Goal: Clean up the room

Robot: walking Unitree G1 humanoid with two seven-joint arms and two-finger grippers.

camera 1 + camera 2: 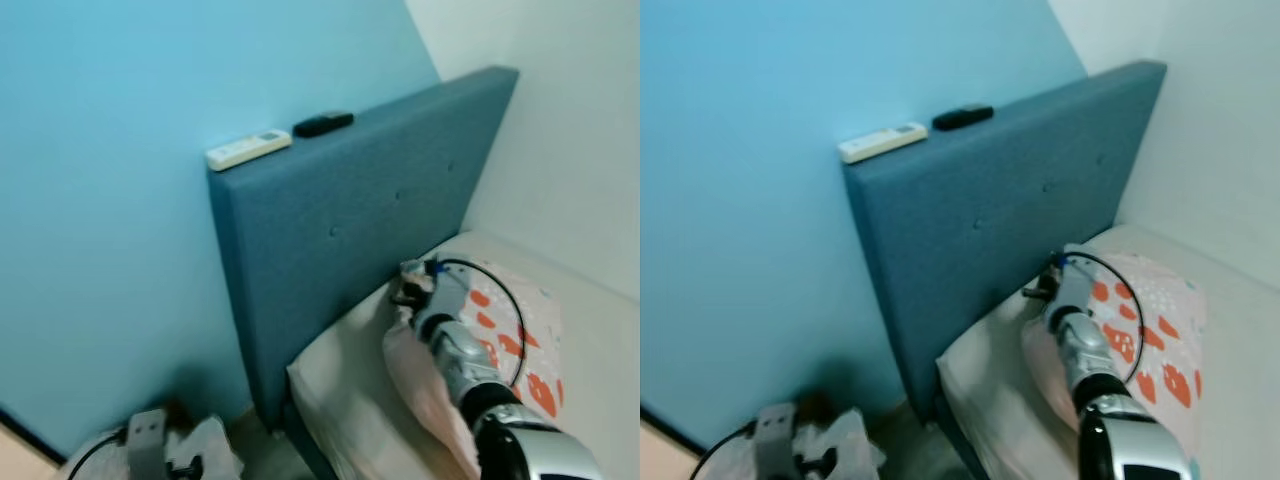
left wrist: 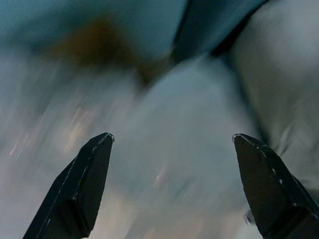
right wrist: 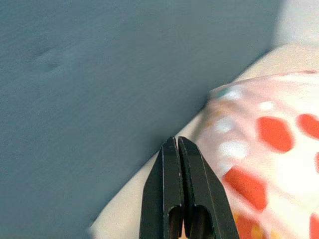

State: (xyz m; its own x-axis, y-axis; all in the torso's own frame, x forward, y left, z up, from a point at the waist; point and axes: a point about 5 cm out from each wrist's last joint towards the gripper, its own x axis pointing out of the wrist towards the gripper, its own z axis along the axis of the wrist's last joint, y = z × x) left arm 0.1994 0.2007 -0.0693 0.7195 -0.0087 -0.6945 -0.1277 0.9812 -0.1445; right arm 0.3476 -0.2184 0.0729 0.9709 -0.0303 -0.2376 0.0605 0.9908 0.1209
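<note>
Two remotes lie on top of the blue headboard (image 1: 370, 200): a white remote (image 1: 248, 149) and a black remote (image 1: 323, 124). The right gripper (image 3: 178, 144), fingers pressed together with nothing between them, is beside the strawberry-patterned pillow (image 1: 1150, 320) on the bed (image 1: 345, 385). The left gripper (image 2: 172, 139) is wide apart and holds nothing, above blurred pale things.

Blue headboard (image 1: 350, 210) rising just ahead of right hand (image 3: 178, 142), blocking forward reach. Patterned pillow (image 1: 1150, 330) crowding mattress (image 1: 350, 400) beside it. Narrow bare strip between pillow and headboard. Two remotes (image 1: 248, 149) occupying headboard's top edge.
</note>
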